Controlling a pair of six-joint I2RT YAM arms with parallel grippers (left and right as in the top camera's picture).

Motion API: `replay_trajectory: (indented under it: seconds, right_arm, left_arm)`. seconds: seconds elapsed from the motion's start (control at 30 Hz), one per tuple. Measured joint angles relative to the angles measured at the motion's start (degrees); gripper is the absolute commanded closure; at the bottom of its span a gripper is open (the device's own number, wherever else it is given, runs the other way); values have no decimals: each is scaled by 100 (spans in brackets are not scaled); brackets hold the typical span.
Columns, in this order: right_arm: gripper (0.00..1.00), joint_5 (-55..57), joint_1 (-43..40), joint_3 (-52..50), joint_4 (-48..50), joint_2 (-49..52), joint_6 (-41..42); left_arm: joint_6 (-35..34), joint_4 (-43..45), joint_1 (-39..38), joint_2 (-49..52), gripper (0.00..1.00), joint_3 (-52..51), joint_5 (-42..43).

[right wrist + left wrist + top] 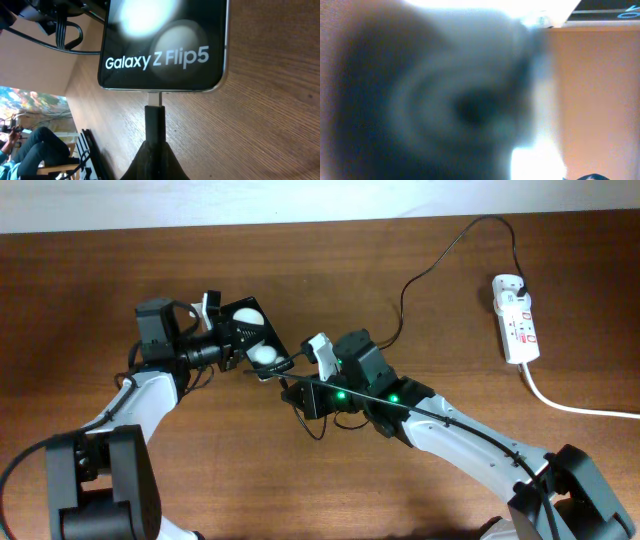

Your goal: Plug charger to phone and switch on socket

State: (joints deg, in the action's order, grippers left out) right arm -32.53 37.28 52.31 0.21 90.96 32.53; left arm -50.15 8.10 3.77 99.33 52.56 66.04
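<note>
The phone [255,337] is a black handset with two white round spots, held tilted above the table by my left gripper [226,340], which is shut on its side. The left wrist view is mostly a dark blur. In the right wrist view the phone [165,45] reads "Galaxy Z Flip5". My right gripper [155,147] is shut on the charger's black connector [155,117], whose metal tip touches the port in the phone's bottom edge. In the overhead view the right gripper [290,383] is at the phone's near end. The thin charger cable [440,255] runs to the white socket [516,320] at the far right.
The socket's thick white cord [580,408] trails off to the right edge. The brown wooden table [100,280] ends at a pale wall along the back. Both arms reach in from the front left and front right of the table.
</note>
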Motion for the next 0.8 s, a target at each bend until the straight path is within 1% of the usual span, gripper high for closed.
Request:
replay_trajectory:
  seconds: [0.17, 0.27, 0.5, 0.8]
  right_arm:
    - [96, -13, 4, -4, 11, 0, 2]
    - [96, -13, 4, -2, -282, 0, -37]
    - [96, -514, 4, -2, -116, 0, -313]
    - [96, -485, 4, -2, 52, 0, -420]
  left_arm:
    - [-24, 9, 4, 0, 100, 0, 0]
    - [-24, -15, -20, 0, 100, 0, 76]
    - [-22, -13, -28, 0, 100, 0, 111]
    - [-22, -15, -28, 0, 100, 0, 129]
